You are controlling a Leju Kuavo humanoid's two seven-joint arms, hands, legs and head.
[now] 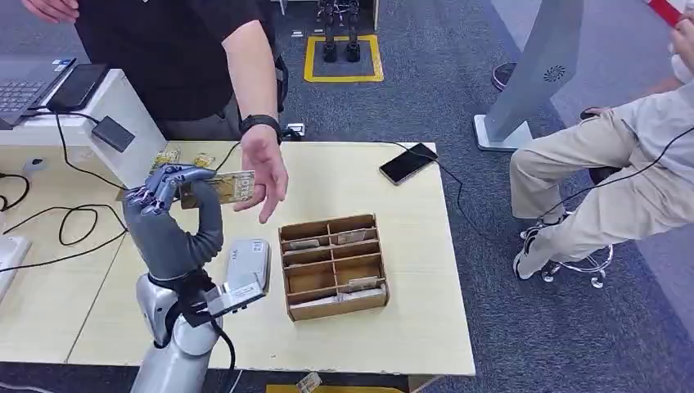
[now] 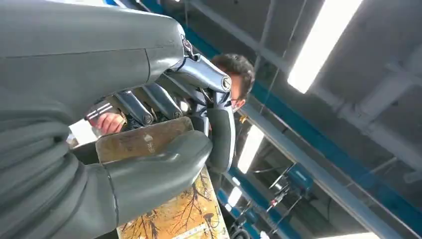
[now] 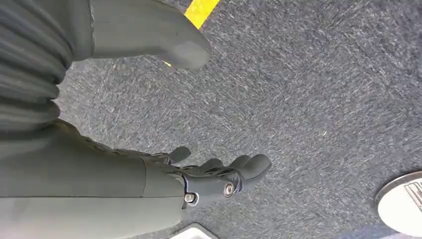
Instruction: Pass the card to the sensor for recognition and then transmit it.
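- One card (image 1: 223,187) sits pinched in the robot's left hand (image 1: 168,190), raised above the table's (image 1: 409,327) far-left part, thumb pressing its face.
- A person's hand (image 1: 263,173) is open at the card's outer end, about touching it.
- The cardboard organizer (image 1: 333,266) lies well apart, nearer the front edge.
- Right hand (image 3: 219,174) hangs over carpet, fingers apart, holding nothing.
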